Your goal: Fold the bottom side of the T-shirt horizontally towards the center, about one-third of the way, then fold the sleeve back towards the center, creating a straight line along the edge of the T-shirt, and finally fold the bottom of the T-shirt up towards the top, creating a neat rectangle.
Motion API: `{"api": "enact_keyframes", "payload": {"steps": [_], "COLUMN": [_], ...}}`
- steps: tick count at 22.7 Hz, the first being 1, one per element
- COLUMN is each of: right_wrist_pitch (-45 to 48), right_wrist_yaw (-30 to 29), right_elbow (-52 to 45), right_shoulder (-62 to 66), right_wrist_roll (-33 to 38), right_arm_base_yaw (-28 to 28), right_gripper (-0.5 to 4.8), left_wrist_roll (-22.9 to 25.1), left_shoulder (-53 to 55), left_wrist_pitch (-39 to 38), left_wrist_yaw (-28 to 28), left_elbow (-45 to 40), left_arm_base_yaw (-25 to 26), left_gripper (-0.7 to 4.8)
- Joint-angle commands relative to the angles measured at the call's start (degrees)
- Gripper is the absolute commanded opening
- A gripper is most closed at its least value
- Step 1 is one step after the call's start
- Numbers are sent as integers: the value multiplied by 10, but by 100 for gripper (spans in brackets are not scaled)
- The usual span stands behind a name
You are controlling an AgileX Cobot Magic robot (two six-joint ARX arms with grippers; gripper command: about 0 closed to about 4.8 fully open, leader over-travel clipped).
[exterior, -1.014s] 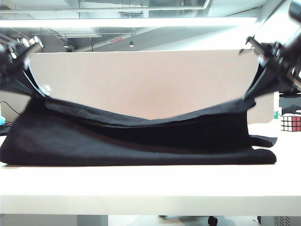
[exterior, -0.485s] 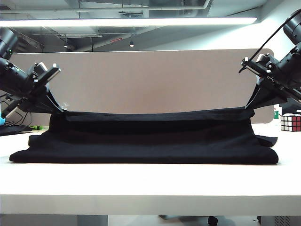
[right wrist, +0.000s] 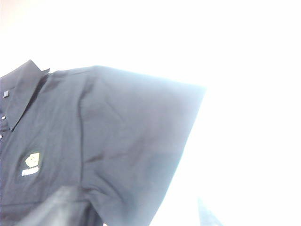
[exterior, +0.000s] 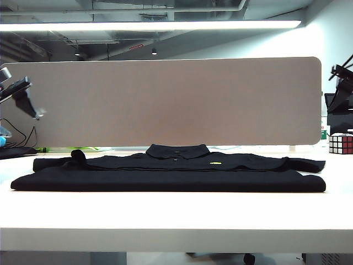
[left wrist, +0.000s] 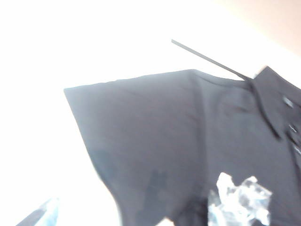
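Note:
The black T-shirt (exterior: 165, 179) lies flat across the white table, with its collar (exterior: 177, 150) at the back and its yellow-green chest mark (exterior: 215, 163) showing. Its near part is doubled over into a thick band. The bottom of the T-shirt (exterior: 165, 170) lies across the chest just in front of the mark. Short sleeves (exterior: 49, 164) stick out at both ends. My left gripper (exterior: 25, 96) hangs open above the left end, clear of the cloth. My right gripper (exterior: 341, 83) hangs open at the right edge. The left wrist view has the left gripper (left wrist: 136, 212) over a sleeve (left wrist: 141, 132). The right wrist view has the right gripper (right wrist: 131, 212) over the other sleeve (right wrist: 141, 132).
A cube toy (exterior: 341, 143) stands on the table at the far right, just behind the sleeve. A grey partition board (exterior: 165, 99) runs along the back of the table. Cables lie at the far left. A bare strip of table (exterior: 165, 212) runs in front of the shirt.
Both grippers let go of the lifted shirt edge and swung outward. The cloth dropped flat, so the collar and chest mark now show.

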Motion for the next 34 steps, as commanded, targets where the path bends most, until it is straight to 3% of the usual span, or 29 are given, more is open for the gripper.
{"api": "enact_keyframes", "payload": {"steps": [1, 5, 8, 15, 30, 34], "right_wrist_pitch": [2, -8, -32, -78, -75, -63], "right_wrist_yaw": [-13, -39, -37, -31, -7, -7], "right_elbow": [3, 27, 63, 148, 168, 168], "right_shoulder": [16, 59, 89, 151, 220, 230], "right_wrist_roll": [8, 14, 14, 14, 14, 19], "right_arm_base_yaw": [-6, -4, 1, 15, 22, 30], "right_gripper": [337, 338, 369, 372, 367, 367], "left_wrist_roll": [-3, -7, -7, -3, -3, -3], "left_shoulder": [37, 82, 92, 124, 166, 188], "left_wrist_pitch": [2, -29, -33, -53, -45, -59], "left_wrist_yaw": [14, 21, 16, -4, 7, 20], "left_elbow": [38, 81, 84, 87, 89, 125], "left_arm_base_yaw": [-4, -8, -8, -8, -17, -38], "left_gripper": [395, 395, 395, 395, 395, 395]}}
